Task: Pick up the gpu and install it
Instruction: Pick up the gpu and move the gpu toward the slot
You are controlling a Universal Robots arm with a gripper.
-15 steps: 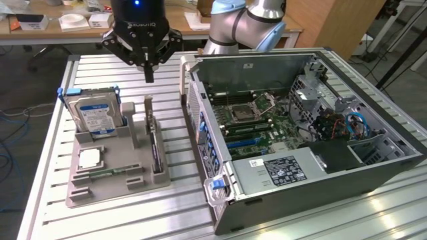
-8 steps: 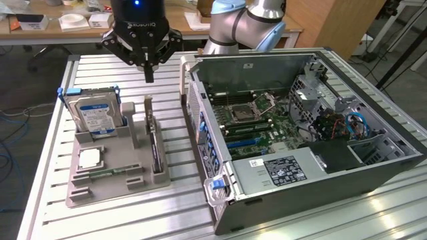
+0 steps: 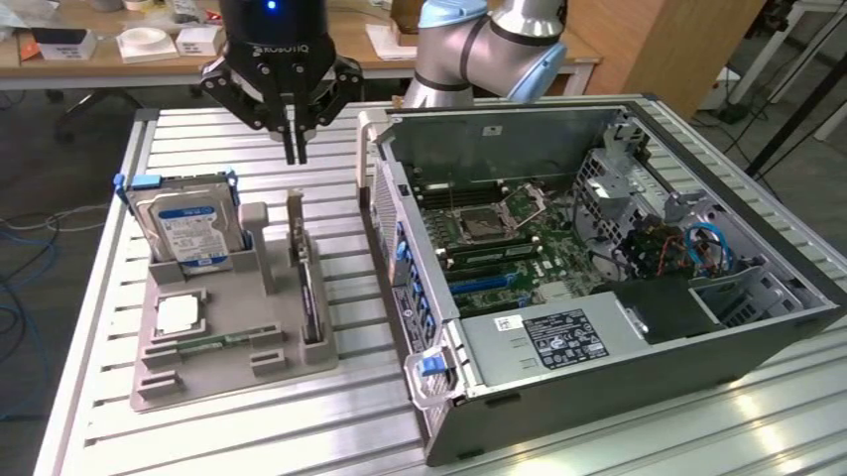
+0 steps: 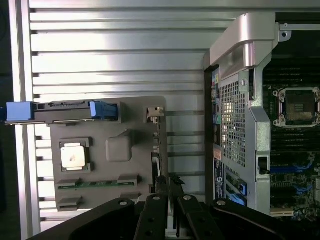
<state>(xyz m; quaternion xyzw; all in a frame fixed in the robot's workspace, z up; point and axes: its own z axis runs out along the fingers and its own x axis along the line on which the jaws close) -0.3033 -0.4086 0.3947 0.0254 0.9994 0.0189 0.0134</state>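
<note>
Gripper (image 3: 294, 157) hangs from the arm (image 3: 483, 45) over the slatted metal table (image 3: 198, 436). Fingers drawn almost together, only a sliver of gap; nothing held.

Gpu (image 3: 307, 297) directly below the gripper, not touching. It stands on its long edge in a slot of the gray tray (image 3: 272, 382), bracket end nearest the fingertips, and the rest runs away from them along the tray's edge. In the wrist view the fingertips sit over the card's thin top edge.

Below the gripper and off to the side away from the computer case: hard drive (image 3: 196, 226), blue-white label, upright in the tray. Beside the drive, a square processor (image 3: 177, 315) lying flat and a memory stick (image 3: 212, 342) just past it.

On the gripper's other side, close by: open computer case (image 3: 596, 278), motherboard exposed.
</note>
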